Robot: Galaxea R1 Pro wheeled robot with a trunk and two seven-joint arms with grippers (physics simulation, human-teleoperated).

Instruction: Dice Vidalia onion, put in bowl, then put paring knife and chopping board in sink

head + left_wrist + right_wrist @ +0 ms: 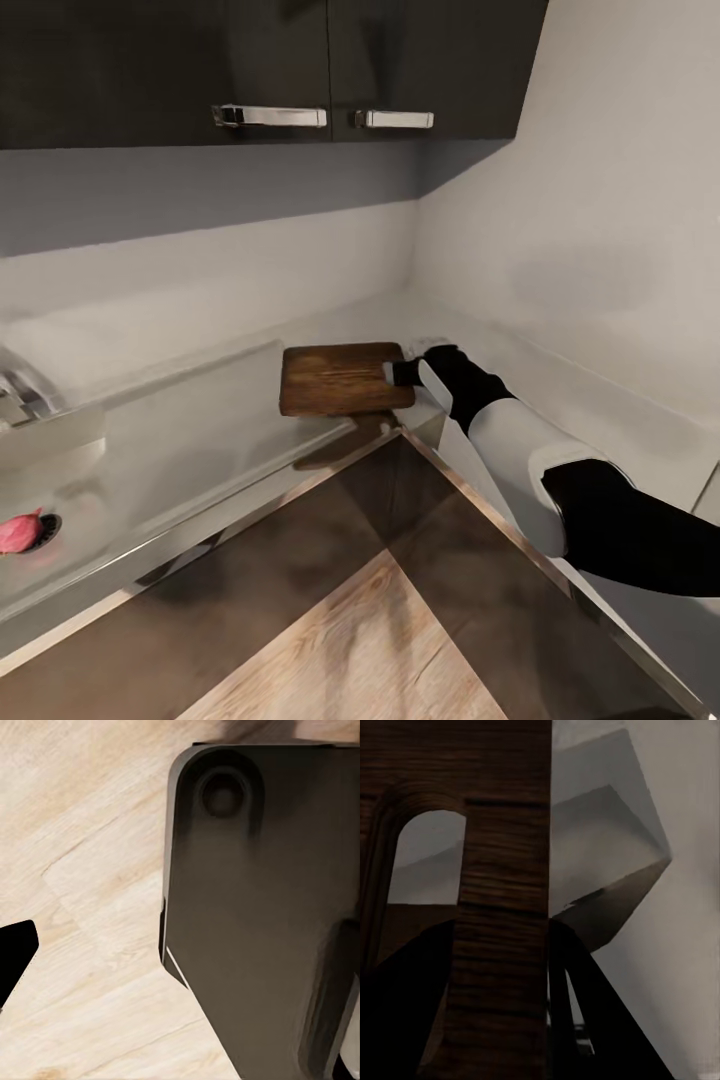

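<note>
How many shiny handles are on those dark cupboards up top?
2: a longer cabinet handle on the left door and a shorter cabinet handle on the right door, side by side. More may sit outside the picture.

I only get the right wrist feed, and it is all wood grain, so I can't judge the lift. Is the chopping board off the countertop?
Observer: Yes. In the head view the right claw holds the chopping board level by its right end, with its shadow below it at the corner of the countertop.
Operator: Anything in the sink?
Observer: A pink rounded thing lies at the drain of the sink.
Operator: And the left arm?
Observer: Its wrist camera looks down at light wooden floor beside a dark panel.
</note>
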